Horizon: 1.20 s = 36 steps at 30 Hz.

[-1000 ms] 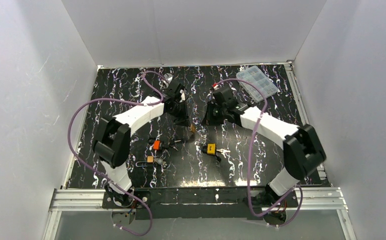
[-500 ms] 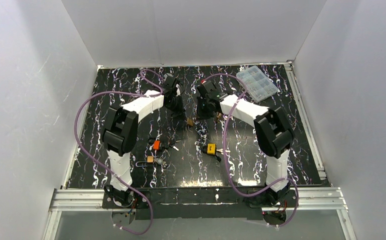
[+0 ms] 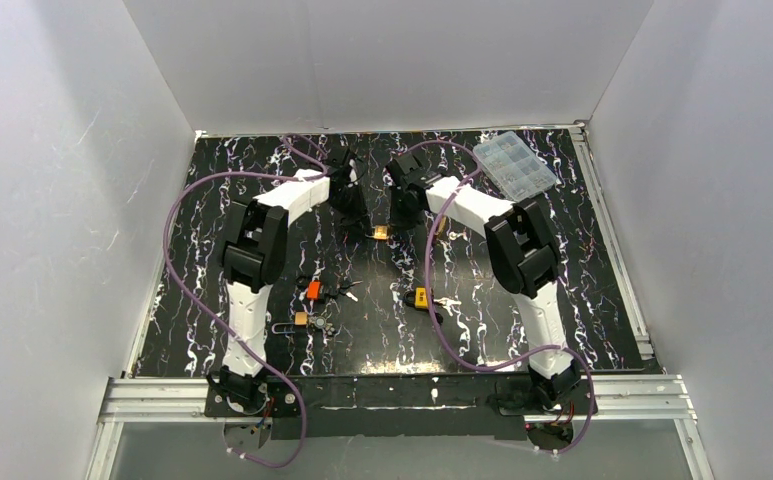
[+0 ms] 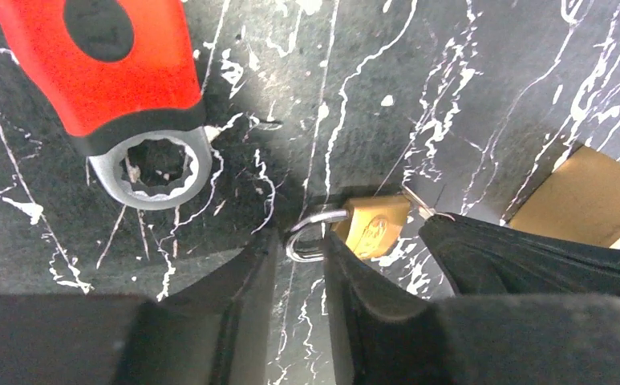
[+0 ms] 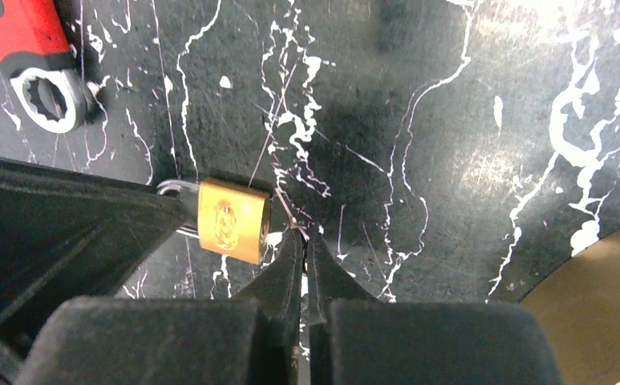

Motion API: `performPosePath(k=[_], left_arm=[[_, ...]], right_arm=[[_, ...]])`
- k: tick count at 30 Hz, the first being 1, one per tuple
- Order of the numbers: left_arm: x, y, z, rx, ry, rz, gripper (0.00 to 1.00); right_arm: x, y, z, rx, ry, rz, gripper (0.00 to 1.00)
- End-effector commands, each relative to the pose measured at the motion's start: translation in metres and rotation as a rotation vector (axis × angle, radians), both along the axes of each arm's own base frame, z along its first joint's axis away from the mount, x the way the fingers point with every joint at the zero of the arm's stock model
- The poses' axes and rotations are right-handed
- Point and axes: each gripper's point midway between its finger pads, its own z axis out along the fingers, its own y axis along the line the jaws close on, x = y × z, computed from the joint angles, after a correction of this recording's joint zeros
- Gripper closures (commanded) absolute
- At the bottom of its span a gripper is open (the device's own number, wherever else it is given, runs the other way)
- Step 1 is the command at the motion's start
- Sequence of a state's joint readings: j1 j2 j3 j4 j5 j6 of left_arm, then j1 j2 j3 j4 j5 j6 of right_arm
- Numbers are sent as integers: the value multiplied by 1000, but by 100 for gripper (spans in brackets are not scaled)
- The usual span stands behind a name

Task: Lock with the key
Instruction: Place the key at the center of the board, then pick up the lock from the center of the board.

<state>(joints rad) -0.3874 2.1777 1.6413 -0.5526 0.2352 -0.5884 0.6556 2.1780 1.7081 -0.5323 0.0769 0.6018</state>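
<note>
- Left gripper (image 4: 300, 241) opening at shackle (image 4: 316, 216) of padlock (image 4: 374, 227); no hold, body may swivel.
- Right gripper (image 5: 304, 239) pinched shut on key (image 5: 289, 216); edge grip could slip when turning.

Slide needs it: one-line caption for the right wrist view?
Right claw pinching thin silver key at small brass padlock just let go by left claw.

Robotics lab test cell: white panel walls (image 3: 62, 200) enclosing black marbled desk (image 3: 582, 300); aluminium rail (image 3: 642, 392) at near edge; purple cabling (image 3: 168, 255); clear parts organiser (image 3: 515, 166).
</note>
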Motion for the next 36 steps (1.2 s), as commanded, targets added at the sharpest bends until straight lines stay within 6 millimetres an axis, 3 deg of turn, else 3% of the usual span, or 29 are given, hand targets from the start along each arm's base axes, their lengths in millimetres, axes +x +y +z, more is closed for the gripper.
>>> performPosePath(k=[1, 3, 6, 10, 14, 18, 21, 27, 36], left_arm=[[1, 13, 4, 70, -2, -15, 68], [4, 13, 11, 72, -17, -19, 59], [8, 13, 30, 70, -53, -27, 50], [10, 18, 64, 74, -123, -36, 35], [1, 25, 103, 52, -201, -26, 19], [-19, 42, 140, 53, -273, 0, 3], [-34, 67, 157, 93, -312, 42, 2], [-70, 132, 186, 223, -363, 183, 2], [-140, 179, 206, 291, -449, 263, 2]], right_arm=[[5, 4, 5, -9, 6, 9, 99], [5, 3, 8, -3, 5, 12, 98], [3, 7, 20, 31, -7, 32, 79], [-1, 9, 38, 66, -24, 46, 62], [-9, 7, 56, 91, -41, 57, 48], [-24, 12, 78, 167, -68, 119, 41], [-41, 22, 89, 202, -87, 211, 39], [-84, 58, 89, 200, -169, 465, 36], [-128, 120, 80, 181, -248, 794, 34]])
